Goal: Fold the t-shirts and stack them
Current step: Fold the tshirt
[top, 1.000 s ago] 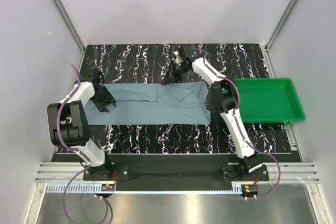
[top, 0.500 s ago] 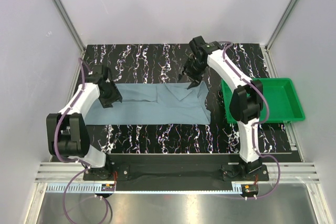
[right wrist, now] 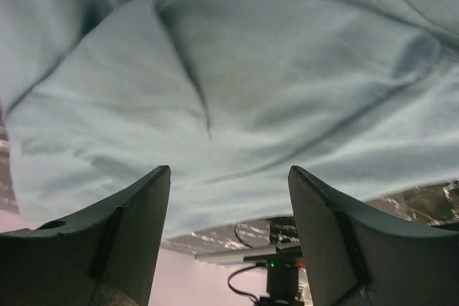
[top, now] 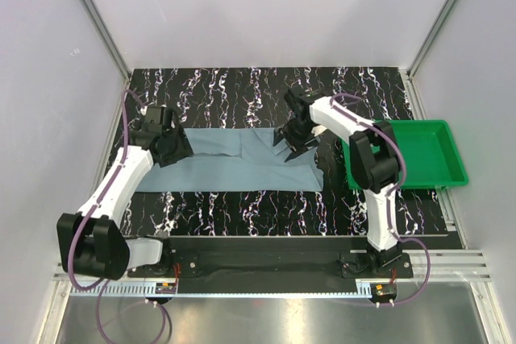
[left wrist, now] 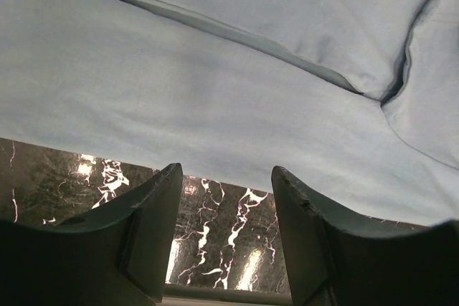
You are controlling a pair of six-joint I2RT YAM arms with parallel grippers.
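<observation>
Blue-grey t-shirt (top: 234, 160) lies spread on the marbled table (top: 242, 211), near the green tray (top: 451, 173). Right gripper (top: 289, 142), jaws wide and empty, hovers over the shirt's end nearer the tray. Left gripper (top: 177, 151), partly open and empty, hovers over the end farthest from the tray.

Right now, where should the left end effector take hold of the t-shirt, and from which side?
Grip the t-shirt at its straight edge ahead of the open left end effector, coming low from the bare table side: the cloth lies flat, so one finger likely slides underneath.
</observation>
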